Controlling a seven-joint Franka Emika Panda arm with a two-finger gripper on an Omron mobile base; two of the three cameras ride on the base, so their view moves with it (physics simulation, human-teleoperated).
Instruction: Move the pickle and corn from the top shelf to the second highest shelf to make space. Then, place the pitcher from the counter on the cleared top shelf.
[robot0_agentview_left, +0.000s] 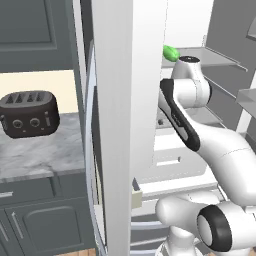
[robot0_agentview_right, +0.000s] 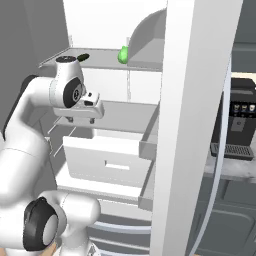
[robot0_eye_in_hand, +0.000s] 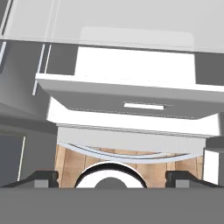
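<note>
White cabinet post (robot0_agentview_left: 127, 100) just left of pickle (robot0_agentview_left: 170, 52).

Your way to the pickle (robot0_agentview_right: 123, 55): top shelf (robot0_agentview_right: 97, 59) open in front; white door panel (robot0_agentview_right: 197, 125) crowds the right

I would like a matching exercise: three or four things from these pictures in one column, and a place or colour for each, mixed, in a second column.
Things:
1. pickle
2. toaster
3. coffee machine
4. gripper

Places or states:
A. on the marble counter in the left base view
B. open, pointing down at the white drawer
C. on the top shelf
D. black, beside the open door in the right base view

Pairs: 1-C, 2-A, 3-D, 4-B
</note>
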